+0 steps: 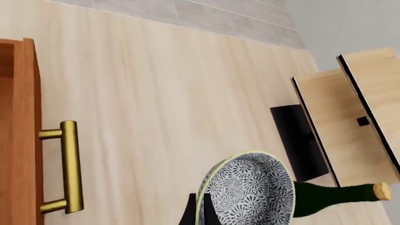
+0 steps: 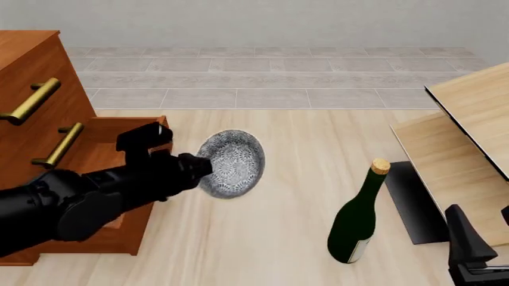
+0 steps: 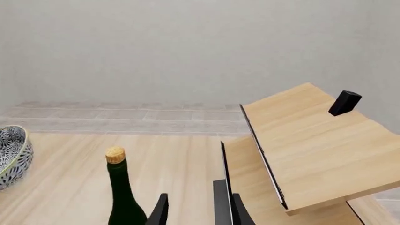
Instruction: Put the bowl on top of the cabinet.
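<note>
Bowl in the air, cabinet top next

Bowl [image 2: 231,162] sits at centre-left of the front view, tipped on edge with its inside facing the camera, clenched at its rim by the left gripper [image 2: 202,166]. It appears lifted off the table [image 2: 302,226]. Cabinet [image 2: 32,89] fills the left edge of that frame, and its top lies at the upper left corner, above and left of the bowl. A lower drawer [image 2: 119,140] stands pulled out, just behind the arm.

Judged from this, the carry step is in hand. The next move calls for raising the bowl higher than the cabinet's top edge, swinging left over it, levelling the bowl, then letting go.

Right gripper [image 3: 190,208] idles at the lower right, fingers parted and holding nothing, near the bottle [image 2: 356,220] and the pale shelf [image 2: 469,119].
</note>
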Motion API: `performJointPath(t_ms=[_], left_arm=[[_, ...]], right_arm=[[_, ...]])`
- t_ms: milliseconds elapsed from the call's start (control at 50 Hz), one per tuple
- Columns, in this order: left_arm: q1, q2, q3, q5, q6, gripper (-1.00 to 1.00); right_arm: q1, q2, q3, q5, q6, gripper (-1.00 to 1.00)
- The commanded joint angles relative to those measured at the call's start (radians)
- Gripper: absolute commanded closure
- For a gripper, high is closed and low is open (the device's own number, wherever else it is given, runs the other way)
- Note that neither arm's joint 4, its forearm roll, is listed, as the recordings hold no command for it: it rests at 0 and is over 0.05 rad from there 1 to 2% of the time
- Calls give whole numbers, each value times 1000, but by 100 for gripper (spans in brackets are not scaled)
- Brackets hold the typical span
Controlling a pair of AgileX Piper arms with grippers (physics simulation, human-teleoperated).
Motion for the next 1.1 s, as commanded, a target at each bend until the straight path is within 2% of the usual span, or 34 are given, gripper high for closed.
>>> performJointPath(t_ms=[20,120,200,600,680,720,780,840,920,1000,1040,1080,1100], left_arm=[[60,-159,62,30,34,100],[55,-219,68,52,64,100],[60,-279,72,73,124,100],[139,-446,96,236,85,100],[155,-482,73,283,93,100],[219,-490,40,335,151,100],[218,-465,9,380,128,100],[272,-473,-41,462,142,100],[255,-469,-88,513,133,100],[244,-451,-127,561,67,100],[262,-430,-166,600,89,100],[246,-419,-178,611,53,100],[261,-404,-198,633,61,100]], right_arm=[[4,0,-1,3,-8,-100],[8,0,-1,3,-12,-100],[7,0,-5,6,-13,-100],[10,0,-1,1,-14,-100],[11,0,-3,3,-16,-100],[11,0,-6,5,-17,-100],[10,0,-2,2,-17,-100],[10,0,-1,0,-18,-100],[11,0,-2,2,-18,-100],[11,0,-3,4,-17,-100],[12,0,-4,3,-17,-100],[11,0,-4,3,-16,-100],[10,0,-3,3,-15,-100]])
